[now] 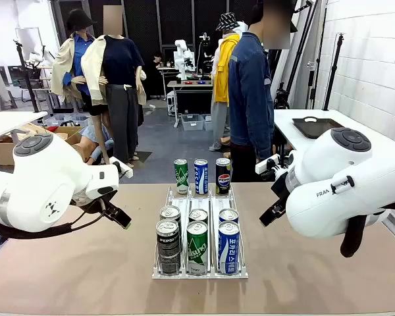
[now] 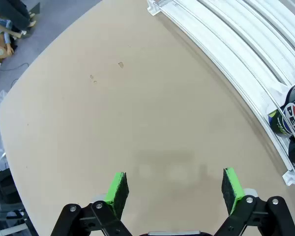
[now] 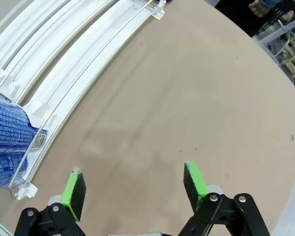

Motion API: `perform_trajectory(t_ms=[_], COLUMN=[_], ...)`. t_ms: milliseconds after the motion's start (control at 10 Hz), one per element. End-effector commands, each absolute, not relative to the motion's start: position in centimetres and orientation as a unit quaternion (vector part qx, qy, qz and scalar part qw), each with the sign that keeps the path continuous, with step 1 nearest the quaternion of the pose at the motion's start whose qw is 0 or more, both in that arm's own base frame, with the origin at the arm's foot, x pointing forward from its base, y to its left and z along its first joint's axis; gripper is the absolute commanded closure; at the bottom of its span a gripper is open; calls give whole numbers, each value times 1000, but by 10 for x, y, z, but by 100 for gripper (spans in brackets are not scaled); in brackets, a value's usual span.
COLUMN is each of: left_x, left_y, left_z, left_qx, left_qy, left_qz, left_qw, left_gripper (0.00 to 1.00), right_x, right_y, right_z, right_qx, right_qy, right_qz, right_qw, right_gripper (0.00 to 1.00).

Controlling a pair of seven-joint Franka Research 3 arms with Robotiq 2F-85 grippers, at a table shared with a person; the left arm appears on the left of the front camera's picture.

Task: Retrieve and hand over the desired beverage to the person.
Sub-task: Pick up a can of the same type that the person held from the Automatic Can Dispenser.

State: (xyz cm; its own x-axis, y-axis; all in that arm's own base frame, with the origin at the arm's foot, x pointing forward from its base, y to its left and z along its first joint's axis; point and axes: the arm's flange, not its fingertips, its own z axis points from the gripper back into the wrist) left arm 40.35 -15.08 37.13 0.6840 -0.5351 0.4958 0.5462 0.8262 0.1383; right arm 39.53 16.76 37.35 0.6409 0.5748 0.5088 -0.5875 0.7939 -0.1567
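Observation:
A clear rack point(image 1: 199, 272) in the middle of the table holds several cans in three lanes: black Pepsi cans point(image 1: 168, 245), green cans point(image 1: 197, 247) and blue cans point(image 1: 228, 245). The person point(image 1: 250, 99) in a dark blue denim jacket stands side-on beyond the far edge. My left gripper point(image 2: 174, 189) hovers open over bare table left of the rack, a Pepsi can point(image 2: 292, 118) at its right edge. Right of the rack, my right gripper point(image 3: 135, 187) is open above the tabletop, with a blue can point(image 3: 7, 128) at the view's left. Neither holds anything.
The tan tabletop point(image 1: 85, 270) has free room on both sides of the rack. A white side table with a black tray point(image 1: 316, 126) stands at the back right. Both white arms point(image 1: 39, 184) bulk large near the front corners.

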Motion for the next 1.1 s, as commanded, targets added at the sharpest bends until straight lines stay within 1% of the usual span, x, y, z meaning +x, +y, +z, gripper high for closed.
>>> perform_trajectory(t_ms=[0,1000], left_x=[403,403], left_y=[-151,-151], left_z=[371,371], left_qx=[-10,-10], left_qy=[-267,-267], left_qz=[-295,-295], left_qw=[918,918], left_gripper=[0,0], right_x=[395,395], right_y=[168,168], right_z=[374,374], right_qx=[12,12], right_qy=[-277,-277], right_qz=[321,321], right_qw=[906,906], right_gripper=[0,0])
